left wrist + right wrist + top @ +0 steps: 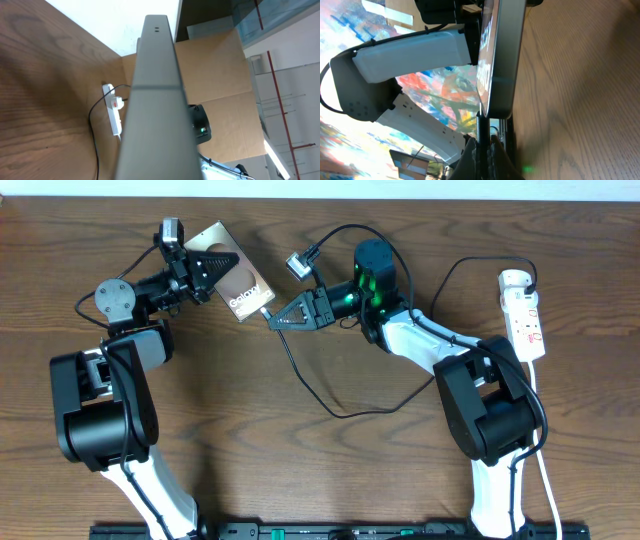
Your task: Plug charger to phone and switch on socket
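Note:
The bronze-brown phone [238, 278] with white lettering is held tilted at the back left, my left gripper [207, 266] shut on its far end. In the left wrist view the phone [155, 100] fills the middle edge-on and hides the fingers. My right gripper [272, 320] is shut on the charger [300, 375] at its black plug tip [482, 142], which meets the phone's lower end [501, 55]; whether it is seated I cannot tell. The thin black cable loops across the table toward the white socket [526, 320] at the far right, where a round white adapter [514, 279] sits.
The socket's thicker white cord [545, 470] runs down the right side past the right arm's base. The socket [114, 107] also shows in the left wrist view, by the brown cardboard wall [220, 75]. Both arm bases stand near the front edge.

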`<state>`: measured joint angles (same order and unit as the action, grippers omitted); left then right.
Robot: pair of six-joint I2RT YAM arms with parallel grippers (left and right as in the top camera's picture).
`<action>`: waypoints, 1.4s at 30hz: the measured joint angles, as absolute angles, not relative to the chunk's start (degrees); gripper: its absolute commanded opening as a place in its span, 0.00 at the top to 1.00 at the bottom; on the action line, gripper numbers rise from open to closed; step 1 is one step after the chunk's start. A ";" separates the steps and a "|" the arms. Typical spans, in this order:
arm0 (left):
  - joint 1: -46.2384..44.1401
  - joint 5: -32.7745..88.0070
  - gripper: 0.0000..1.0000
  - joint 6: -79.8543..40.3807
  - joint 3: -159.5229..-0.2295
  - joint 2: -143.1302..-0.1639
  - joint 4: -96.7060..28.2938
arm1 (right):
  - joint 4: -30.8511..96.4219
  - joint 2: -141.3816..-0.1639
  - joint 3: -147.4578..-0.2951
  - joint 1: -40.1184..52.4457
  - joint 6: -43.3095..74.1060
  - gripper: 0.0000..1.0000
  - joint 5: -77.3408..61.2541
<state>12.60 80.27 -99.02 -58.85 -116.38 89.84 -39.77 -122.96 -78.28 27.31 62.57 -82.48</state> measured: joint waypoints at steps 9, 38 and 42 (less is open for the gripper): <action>12.60 79.24 0.93 -99.18 -58.85 -116.38 89.84 | -39.75 -122.96 -78.28 27.62 62.57 0.99 -81.65; 12.60 79.26 0.93 -98.96 -58.85 -116.38 89.84 | -39.72 -122.96 -78.28 27.99 62.57 0.99 -81.21; 12.60 79.33 0.93 -98.94 -58.85 -116.38 89.84 | -39.72 -122.96 -78.28 27.99 62.57 0.99 -81.21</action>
<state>12.60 79.33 -98.94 -58.85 -116.38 89.84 -39.72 -122.96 -78.28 27.99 62.57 -81.21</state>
